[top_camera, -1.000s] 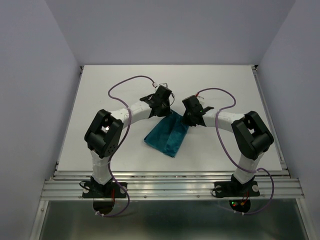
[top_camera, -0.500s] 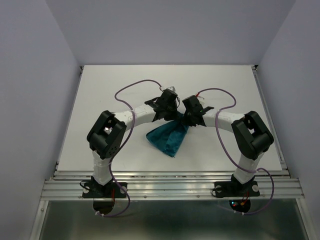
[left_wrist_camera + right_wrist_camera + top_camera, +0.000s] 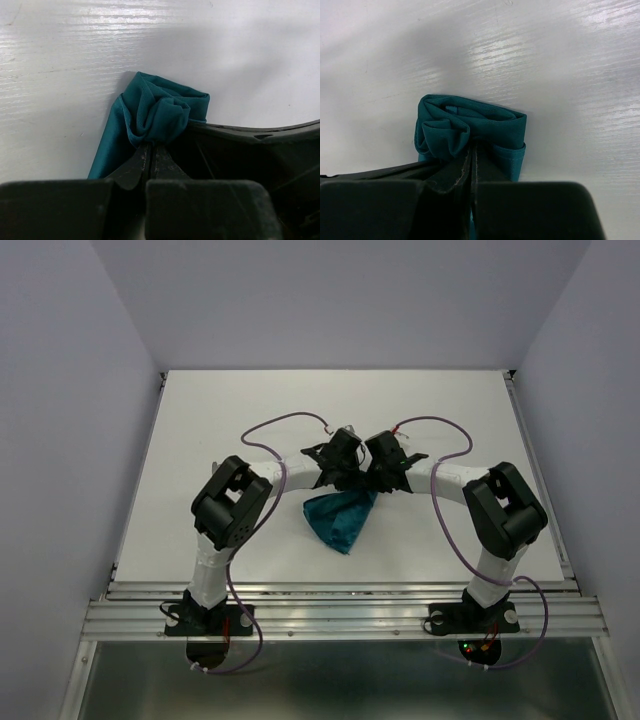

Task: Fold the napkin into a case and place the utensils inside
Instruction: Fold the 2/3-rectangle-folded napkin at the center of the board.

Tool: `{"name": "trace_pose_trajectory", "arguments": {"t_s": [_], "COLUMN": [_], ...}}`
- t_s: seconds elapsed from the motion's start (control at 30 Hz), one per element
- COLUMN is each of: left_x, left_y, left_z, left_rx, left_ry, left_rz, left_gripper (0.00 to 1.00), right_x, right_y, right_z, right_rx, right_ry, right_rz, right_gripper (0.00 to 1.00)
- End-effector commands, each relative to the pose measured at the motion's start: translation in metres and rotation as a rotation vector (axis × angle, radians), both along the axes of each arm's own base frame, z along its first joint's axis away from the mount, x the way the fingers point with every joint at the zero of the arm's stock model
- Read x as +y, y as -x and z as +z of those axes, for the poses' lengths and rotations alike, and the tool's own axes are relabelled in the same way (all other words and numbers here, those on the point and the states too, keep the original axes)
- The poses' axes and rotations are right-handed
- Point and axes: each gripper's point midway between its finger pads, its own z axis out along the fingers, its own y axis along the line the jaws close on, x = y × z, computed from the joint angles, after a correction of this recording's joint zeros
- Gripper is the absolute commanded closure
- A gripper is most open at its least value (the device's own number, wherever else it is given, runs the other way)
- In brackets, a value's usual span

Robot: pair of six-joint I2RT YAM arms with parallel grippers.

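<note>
ok so left gripper (image 3: 150, 152) + right gripper (image 3: 471, 150) both clamped tight on napkin (image 3: 338, 520) far edge, cloth bunched, table (image 3: 200, 430) centre. tip: move both in sync, lay fold flat, don't yank apart. utensil end just peeking out by left elbow.

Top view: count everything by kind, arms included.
Teal napkin: 1
Robot arms: 2, the left arm and the right arm, both jaws shut on the napkin
Table: 1
Utensil: 1, just its end showing by the left arm's elbow
Total: 5
</note>
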Motion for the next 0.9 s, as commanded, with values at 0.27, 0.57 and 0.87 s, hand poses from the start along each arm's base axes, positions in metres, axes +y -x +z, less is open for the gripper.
{"name": "trace_pose_trajectory", "arguments": {"t_s": [0.27, 0.57, 0.87], "left_x": [-0.003, -0.003, -0.005], "left_y": [0.004, 0.006, 0.007], "left_z": [-0.017, -0.019, -0.02], "left_rx": [0.019, 0.008, 0.008], "left_ry": [-0.009, -0.016, -0.011], "left_rz": [0.001, -0.041, -0.056], "left_gripper": [1.0, 1.0, 1.0], "right_x": [-0.011, -0.044, -0.019], "right_y": [0.009, -0.005, -0.002], "right_z": [0.005, 0.05, 0.048], "right_rx": [0.02, -0.081, -0.076], "right_ry": [-0.023, -0.081, -0.231], "right_rz": [-0.005, 0.003, 0.154], "right_gripper": [0.99, 0.45, 0.11]}}
